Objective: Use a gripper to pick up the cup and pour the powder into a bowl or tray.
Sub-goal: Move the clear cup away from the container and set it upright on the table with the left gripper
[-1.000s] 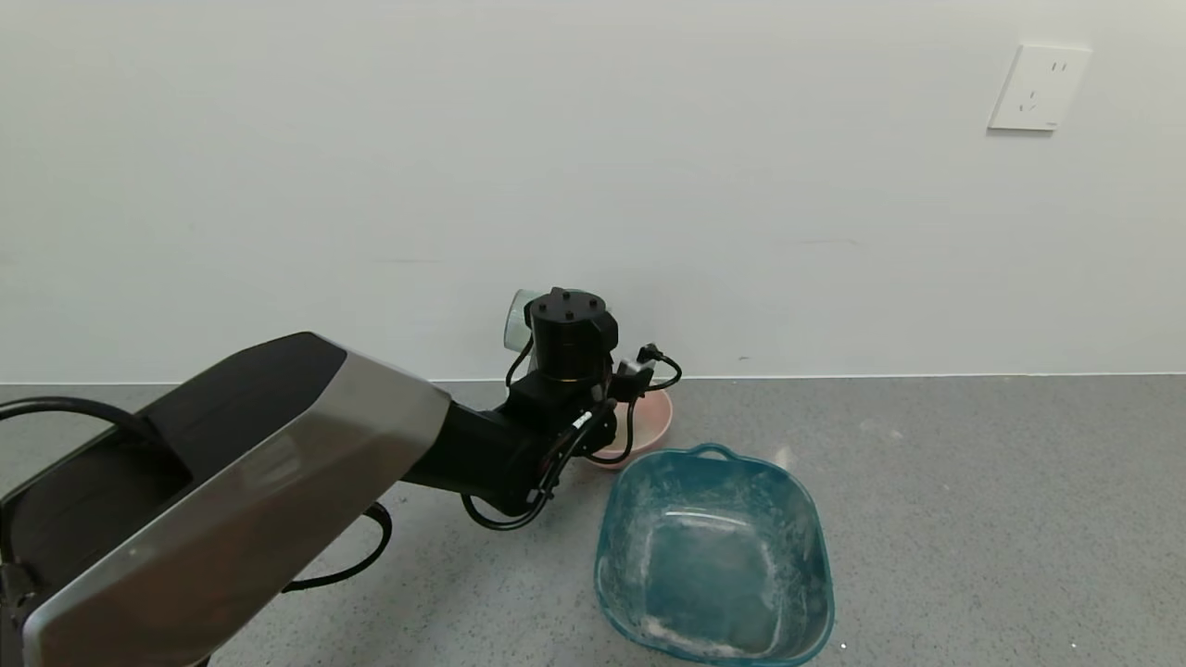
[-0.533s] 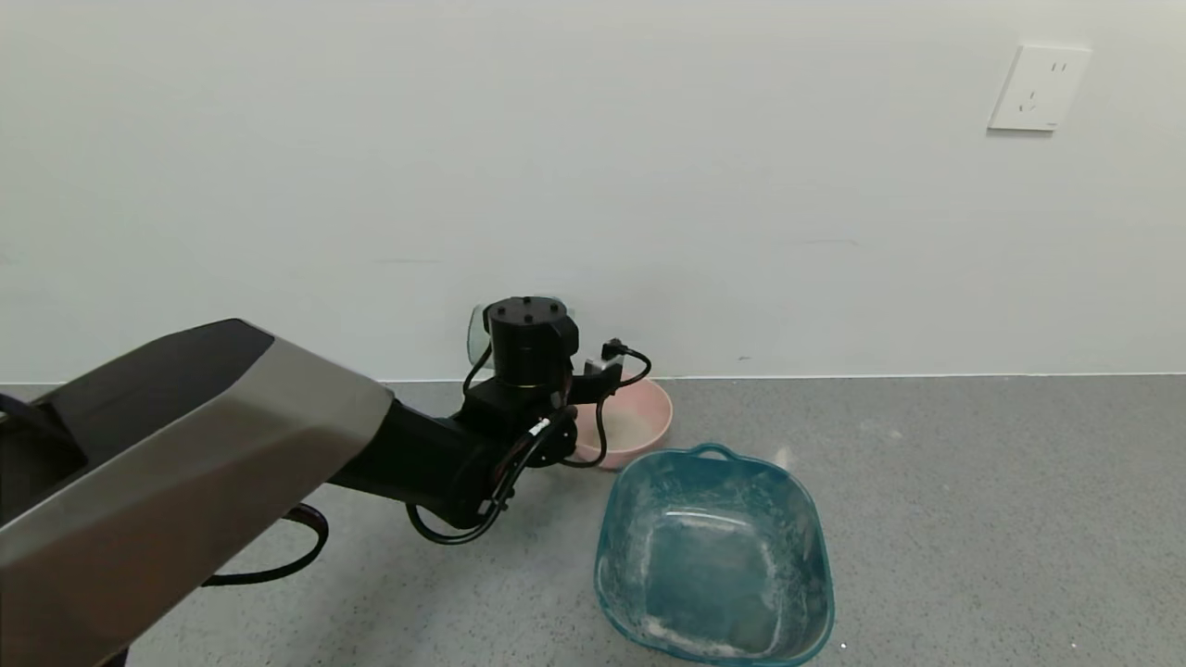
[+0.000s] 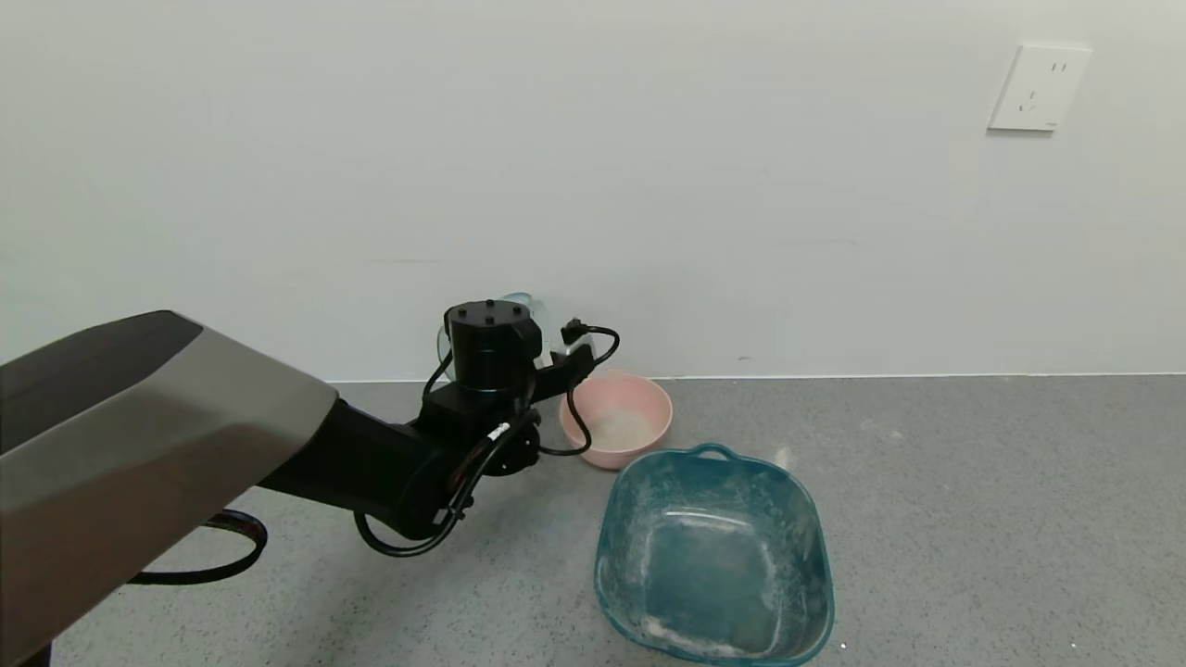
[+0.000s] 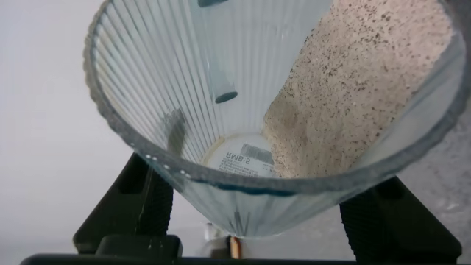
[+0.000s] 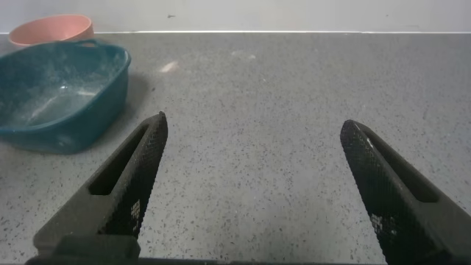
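Note:
My left gripper (image 3: 502,322) is shut on the cup (image 3: 530,306), a clear ribbed glass tumbler, and holds it in the air near the wall, just left of the pink bowl (image 3: 649,412). Only the cup's rim shows behind the black wrist in the head view. In the left wrist view I look into the tilted cup (image 4: 184,81), held between the two black fingers (image 4: 151,210); a label shows through its base. A pale patch of powder (image 3: 619,426) lies in the pink bowl. My right gripper (image 5: 254,169) is open and empty, well above the grey counter, and is out of the head view.
A teal squarish tub (image 3: 801,556) with handles and white residue stands in front of the pink bowl; it also shows in the right wrist view (image 5: 51,88), with the pink bowl (image 5: 51,28) behind it. The white wall runs along the counter's far edge. A socket (image 3: 1038,88) is on the wall.
My left arm has moved left with the cup in its grip, away from above the pink bowl. The bowl, partly hidden before, now shows whole.

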Robot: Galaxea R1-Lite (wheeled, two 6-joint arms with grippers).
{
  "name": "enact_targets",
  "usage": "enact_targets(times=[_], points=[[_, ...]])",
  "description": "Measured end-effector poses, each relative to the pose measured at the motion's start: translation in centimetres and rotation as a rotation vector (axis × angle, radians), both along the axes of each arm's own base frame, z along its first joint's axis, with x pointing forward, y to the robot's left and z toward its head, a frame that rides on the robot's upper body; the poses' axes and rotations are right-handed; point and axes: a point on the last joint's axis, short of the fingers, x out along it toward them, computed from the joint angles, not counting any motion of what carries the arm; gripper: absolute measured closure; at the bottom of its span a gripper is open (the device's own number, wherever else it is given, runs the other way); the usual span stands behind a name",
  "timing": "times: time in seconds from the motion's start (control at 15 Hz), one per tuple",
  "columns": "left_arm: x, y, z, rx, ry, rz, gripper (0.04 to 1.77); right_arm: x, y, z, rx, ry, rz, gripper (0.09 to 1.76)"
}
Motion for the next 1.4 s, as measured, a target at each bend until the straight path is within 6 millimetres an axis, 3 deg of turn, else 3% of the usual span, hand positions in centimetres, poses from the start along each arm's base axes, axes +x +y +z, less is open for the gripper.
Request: enact_targets(times=[0.73, 1.4], points=[[-2.6, 7.0, 0.2, -0.356, -0.049, 0.073, 0.53, 0.0, 0.0, 0.0, 0.0, 0.0, 0.0, 0.14], [-2.8, 8.8, -0.7, -0.865, -0.062, -0.05, 0.53, 0.0, 0.0, 0.0, 0.0, 0.0, 0.0, 0.14]])
